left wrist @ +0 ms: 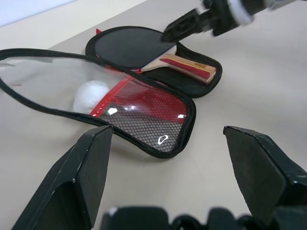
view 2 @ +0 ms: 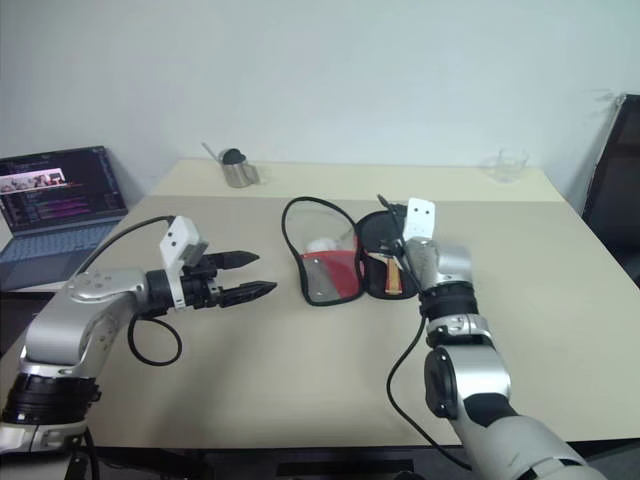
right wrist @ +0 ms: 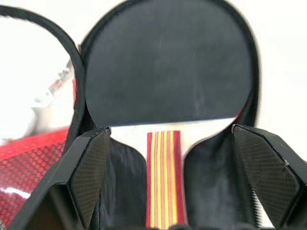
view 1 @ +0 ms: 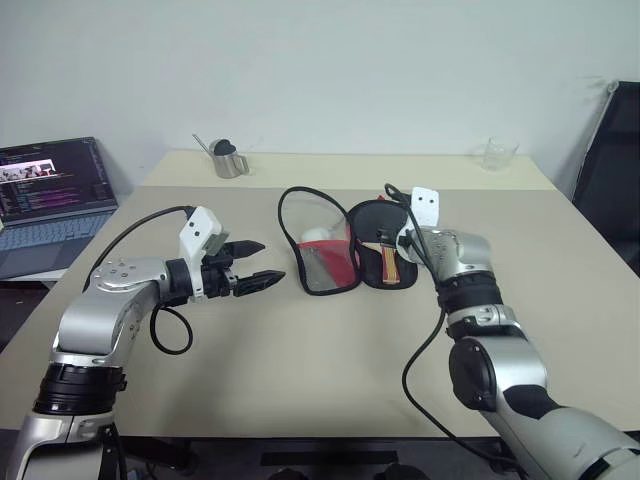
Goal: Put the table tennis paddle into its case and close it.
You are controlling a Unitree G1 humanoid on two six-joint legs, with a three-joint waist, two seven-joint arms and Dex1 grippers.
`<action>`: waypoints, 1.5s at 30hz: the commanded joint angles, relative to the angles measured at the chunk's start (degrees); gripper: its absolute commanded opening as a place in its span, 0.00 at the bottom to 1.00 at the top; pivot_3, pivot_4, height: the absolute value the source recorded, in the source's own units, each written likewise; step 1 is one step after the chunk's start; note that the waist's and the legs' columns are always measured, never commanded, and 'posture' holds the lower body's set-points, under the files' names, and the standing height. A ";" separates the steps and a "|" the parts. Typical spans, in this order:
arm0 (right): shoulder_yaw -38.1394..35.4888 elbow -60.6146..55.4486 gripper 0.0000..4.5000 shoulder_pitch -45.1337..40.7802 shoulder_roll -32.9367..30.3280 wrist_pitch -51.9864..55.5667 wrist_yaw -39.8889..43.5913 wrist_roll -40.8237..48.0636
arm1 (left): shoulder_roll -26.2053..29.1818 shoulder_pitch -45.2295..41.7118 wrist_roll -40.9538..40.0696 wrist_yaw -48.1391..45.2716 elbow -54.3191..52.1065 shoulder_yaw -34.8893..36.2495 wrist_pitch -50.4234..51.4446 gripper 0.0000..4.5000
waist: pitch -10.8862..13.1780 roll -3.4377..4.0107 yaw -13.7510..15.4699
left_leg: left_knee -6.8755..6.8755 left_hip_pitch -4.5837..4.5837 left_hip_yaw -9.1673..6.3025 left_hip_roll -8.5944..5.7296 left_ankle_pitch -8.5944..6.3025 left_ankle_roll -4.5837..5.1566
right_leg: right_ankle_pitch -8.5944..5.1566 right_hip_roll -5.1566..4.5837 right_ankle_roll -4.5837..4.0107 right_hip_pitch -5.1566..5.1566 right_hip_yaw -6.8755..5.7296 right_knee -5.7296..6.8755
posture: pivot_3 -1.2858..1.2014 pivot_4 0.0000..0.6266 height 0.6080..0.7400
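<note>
The left gripper [view 1: 250, 265] hovers above the tan surface [view 1: 330, 370] with its two black fingers spread apart and nothing between them. Ahead of it, a short way off toward the right gripper, lies the case [left wrist: 158, 136], unzipped and spread flat. The half nearer the left gripper is the flap with the clear window and red mesh panel, and a small white ball [left wrist: 91, 96] rests under the clear part.

The right gripper [right wrist: 180, 179] is released as well, its fingers standing wide to either side of the handle without touching it. Straight in front of it the table tennis paddle [right wrist: 168, 72] lies in the black fabric half of the case, round black face away from the gripper and the red and tan striped handle pointing back between the open fingers. In the left wrist view the right gripper's fingertips [left wrist: 180, 29] hang just above the edge of the black face.

Farther away, near the back edge of the surface beyond the left gripper, stands a small metal cup [view 1: 229, 160]. Beyond the right gripper stands a clear glass [view 1: 497, 153]. Off the left gripper's outer side sits an open laptop [view 1: 50, 195].
</note>
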 commanded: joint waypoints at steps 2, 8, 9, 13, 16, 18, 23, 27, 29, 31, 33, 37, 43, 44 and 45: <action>0.07 -11.61 0.99 1.85 -1.44 7.96 0.70 1.40 | 0.52 -2.01 0.61 -0.44 0.77 0.42 -1.96 0.90 | 0.00 0.00 -0.03 | 0.01 0.00 0.01 0.00 0.00 0.00 | 0.00 0.00 0.00 0.00 0.01 0.01 | 0.52 0.24 1.00; -0.10 -23.21 0.99 3.86 -4.92 17.74 3.59 2.53 | 0.14 -3.48 1.34 -0.89 2.93 -0.40 -3.25 0.90 | 0.00 0.00 0.02 | 0.00 0.00 0.01 0.00 0.00 0.00 | -0.01 0.01 0.00 -0.01 -0.01 0.00 | 0.52 0.24 1.00; -0.21 -24.41 0.99 4.02 -5.44 18.87 4.11 2.58 | 0.11 -3.72 1.47 -1.01 3.30 -0.53 -3.49 0.90 | 0.00 0.00 0.02 | 0.00 0.00 0.01 0.00 0.00 0.00 | -0.01 0.01 0.00 -0.01 -0.01 0.00 | 0.52 0.24 1.00; 2.04 -28.39 0.99 4.74 -12.22 22.06 9.89 3.48 | -0.73 -5.70 2.68 -1.00 6.03 -1.23 -4.98 0.90 | 0.00 0.00 0.03 | 0.00 0.00 0.02 -0.02 0.00 0.00 | -0.01 0.01 0.01 0.00 -0.01 -0.01 | 0.52 0.24 1.00; 4.22 -29.15 0.99 5.27 -19.61 21.97 16.25 4.38 | -1.66 -7.48 3.82 -0.76 8.43 -1.93 -6.26 0.90 | 0.00 0.00 0.24 | 0.01 0.00 0.03 -0.04 0.00 0.00 | -0.02 0.01 0.02 0.00 -0.01 -0.03 | 0.52 0.24 1.00; 5.59 -27.78 0.99 6.51 -25.13 19.75 20.81 4.17 | -2.54 -8.98 5.04 -0.20 10.67 -2.49 -7.49 0.90 | 0.00 -0.01 0.23 | 0.00 0.00 0.05 -0.06 -0.01 0.01 | -0.02 0.01 0.03 0.00 0.00 -0.07 | 0.52 0.24 1.00; 5.73 -24.73 0.99 8.60 -33.83 15.06 28.04 3.67 | -4.61 -12.70 9.72 3.08 17.66 -4.22 -9.98 0.90 | 0.01 -0.02 0.19 | 0.00 0.00 0.05 -0.04 -0.01 0.02 | -0.16 0.04 0.26 0.00 0.01 -0.06 | 0.52 0.24 1.00; 4.90 -23.89 0.99 10.89 -38.61 12.97 30.35 2.54 | -6.04 -15.79 13.25 5.77 23.92 -5.57 -10.54 0.90 | 0.01 -0.02 -0.06 | -0.01 0.01 0.08 -0.02 -0.01 0.02 | -0.17 0.06 0.28 0.00 0.04 -0.06 | 0.52 0.24 1.00; 4.30 -24.56 0.99 11.86 -39.93 12.67 31.02 2.49 | -6.53 -17.71 15.90 7.82 27.67 -6.88 -10.07 0.90 | 0.01 -0.03 0.00 | 0.00 0.01 0.09 -0.02 -0.01 0.02 | -0.17 0.07 0.28 -0.01 0.05 -0.05 | 0.52 0.24 1.00; 3.71 -25.90 0.99 12.64 -40.89 12.97 31.91 3.16 | -7.47 -19.87 17.52 9.89 31.63 -7.34 -9.67 0.90 | 0.01 -0.03 0.03 | 0.01 0.01 0.08 -0.02 -0.01 0.02 | -0.17 0.07 0.28 -0.01 0.05 -0.05 | 0.52 0.24 1.00; 3.52 -27.70 0.99 13.66 -41.74 13.27 33.10 3.80 | -8.52 -21.48 18.46 11.21 35.06 -7.34 -10.00 0.90 | 0.02 -0.04 0.03 | 0.02 0.00 0.08 -0.03 -0.01 0.01 | -0.17 0.07 0.29 -0.01 0.04 -0.05 | 0.52 0.24 1.00; 2.52 -31.39 0.99 16.14 -42.93 14.39 34.78 4.58 | -9.93 -22.91 19.72 11.31 39.13 -7.59 -10.76 0.90 | 0.02 -0.04 0.12 | 0.01 -0.01 0.10 -0.05 -0.01 0.01 | -0.17 0.04 0.30 -0.01 0.01 -0.06 | 0.52 0.24 1.00; 1.26 -37.00 1.00 19.82 -44.82 14.59 39.53 8.18 | -11.54 -25.48 22.89 12.87 45.96 -8.75 -13.28 0.77 | 0.03 -0.05 0.23 | 0.04 -0.02 0.06 -0.04 -0.01 0.01 | -0.17 0.04 0.30 0.00 0.00 -0.04 | 0.52 0.24 1.00; 1.27 -39.03 1.00 20.95 -45.50 14.66 42.26 10.14 | -12.33 -25.96 23.95 13.89 47.23 -9.48 -13.48 0.69 | 0.03 -0.06 0.26 | 0.05 -0.02 0.05 -0.05 -0.01 0.01 | -0.17 0.04 0.30 0.00 -0.02 -0.04 | 0.52 0.24 1.00; 1.50 -40.71 1.00 21.96 -46.13 14.31 44.32 11.48 | -13.15 -26.37 24.82 14.61 48.19 -10.12 -13.49 0.61 | 0.03 -0.06 0.29 | 0.05 -0.02 0.05 -0.05 -0.01 0.01 | -0.17 0.04 0.30 0.01 -0.03 -0.04 | 0.52 0.24 1.00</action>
